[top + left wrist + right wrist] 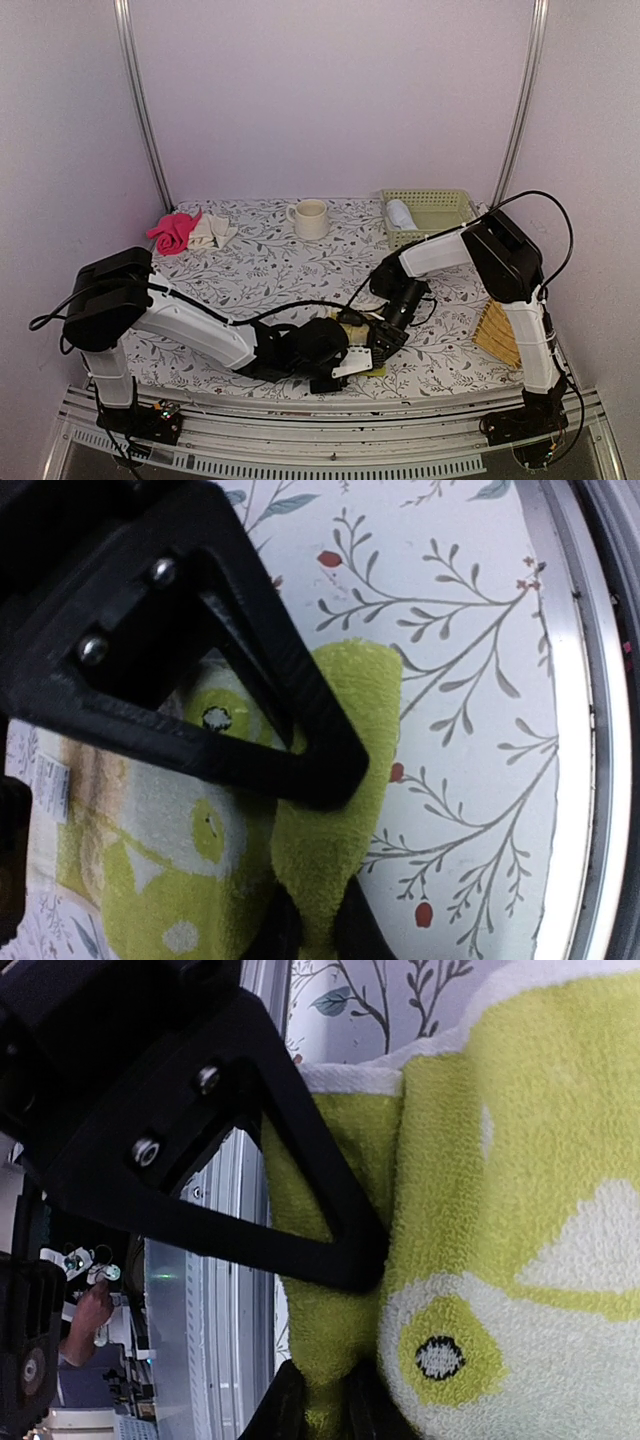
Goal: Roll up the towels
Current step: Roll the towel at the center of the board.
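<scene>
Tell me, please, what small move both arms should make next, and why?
Probably lift the pinched edge slightly and turn it over: left end effector clamps and right end effector is letting go of a fold of the unrolled yellow-green patterned towel.

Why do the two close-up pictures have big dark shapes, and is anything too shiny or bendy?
Left wrist view: the black jaws are right by the lens, so they're dark blobs; the yellow-green towel is sharp, the metal table edge glares white. Right wrist view: same dark jaws, crisp towel loops. Top view: soft even light, frame poles splay outward at the top.
</scene>
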